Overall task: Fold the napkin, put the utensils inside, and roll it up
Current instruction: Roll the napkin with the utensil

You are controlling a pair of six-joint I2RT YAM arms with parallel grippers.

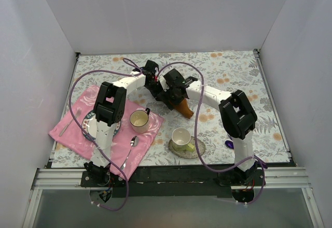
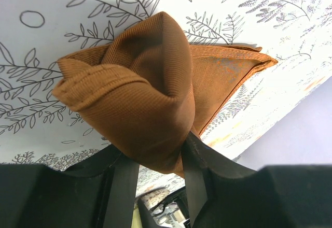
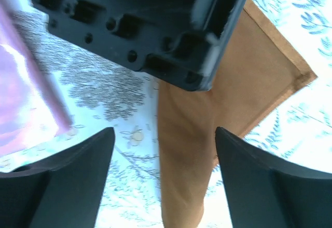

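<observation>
The bunched napkin (image 2: pixel 150 83) is pinched in the left claw (image 2: pixel 155 158). The right claw (image 3: pixel 165 134) is spread wide, and the napkin lies under its gap.

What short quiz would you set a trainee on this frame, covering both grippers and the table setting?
1. True or false: the right gripper stands open over the rust-orange satin napkin, holding nothing.
2. Which one clamps the bunched napkin? A: left gripper. B: right gripper. C: neither.
3. Fill in: the cream cup beside the left arm sits on the ____ satin cloth.
Key: 1 true; 2 A; 3 pink.
</observation>
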